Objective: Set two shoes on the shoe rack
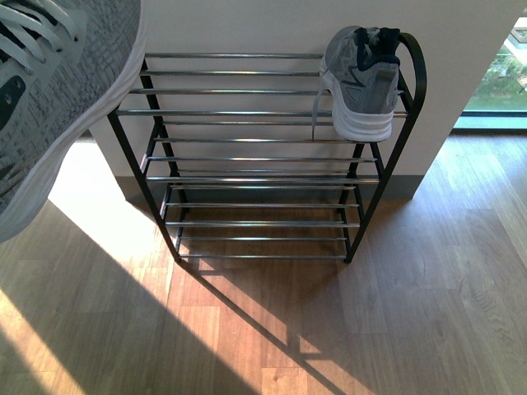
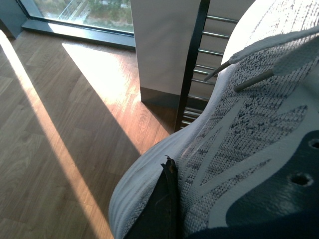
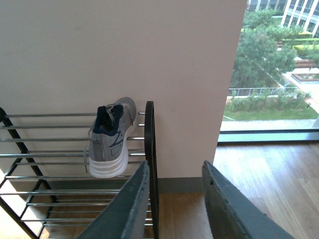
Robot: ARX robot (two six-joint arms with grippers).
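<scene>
The knit shoe, cut off, is clamped by the half-hidden left gripper. Of the right gripper the jaws are seen apart.

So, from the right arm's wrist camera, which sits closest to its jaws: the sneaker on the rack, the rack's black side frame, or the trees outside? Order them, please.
1. Rack's black side frame: nearest, straight ahead at the rack's end.
2. Grey sneaker: on the upper rods, just past that frame, by the wall.
3. Trees: farthest, outside the window.
</scene>
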